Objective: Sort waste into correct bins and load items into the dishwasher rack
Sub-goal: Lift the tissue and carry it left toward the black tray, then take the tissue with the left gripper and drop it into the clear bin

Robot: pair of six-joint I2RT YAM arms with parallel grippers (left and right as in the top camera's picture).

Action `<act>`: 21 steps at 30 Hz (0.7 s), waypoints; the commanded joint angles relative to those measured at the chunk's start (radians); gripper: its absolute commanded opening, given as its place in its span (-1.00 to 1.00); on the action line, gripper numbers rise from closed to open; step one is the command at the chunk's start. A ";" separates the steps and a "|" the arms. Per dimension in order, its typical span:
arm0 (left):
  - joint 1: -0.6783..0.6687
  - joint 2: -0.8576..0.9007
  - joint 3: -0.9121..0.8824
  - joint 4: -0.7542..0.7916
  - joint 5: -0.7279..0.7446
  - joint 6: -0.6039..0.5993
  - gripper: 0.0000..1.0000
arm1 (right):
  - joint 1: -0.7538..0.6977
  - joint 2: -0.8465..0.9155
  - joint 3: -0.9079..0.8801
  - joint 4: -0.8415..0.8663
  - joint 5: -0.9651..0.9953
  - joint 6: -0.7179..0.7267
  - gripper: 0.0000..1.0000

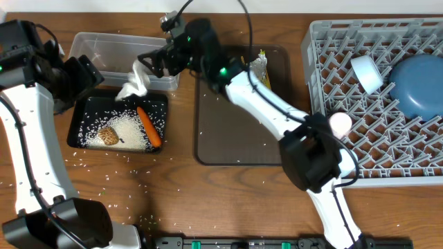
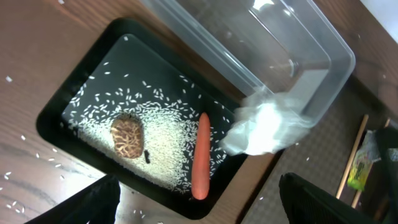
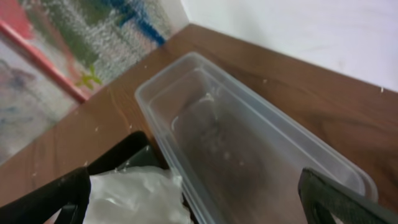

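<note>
Tissue (image 2: 264, 127) in midair by tub (image 1: 104, 52) rim & blk tray (image 2: 53, 112); right gripper (image 3: 194, 180) released, left gripper (image 2: 199, 186) spread too.

No legible text, label, brand or number; printing on the yellow-green foil wrapper (image 2: 359, 169) is too blurred to read.

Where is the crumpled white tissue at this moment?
In the overhead view, at upper left, the tissue is in midair by the rim of the clear tub, above the black tray.
</note>
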 commanded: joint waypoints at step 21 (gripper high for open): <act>-0.436 0.050 -0.006 0.035 -0.144 0.293 0.75 | -0.356 -0.180 0.177 -0.790 0.024 -0.186 0.99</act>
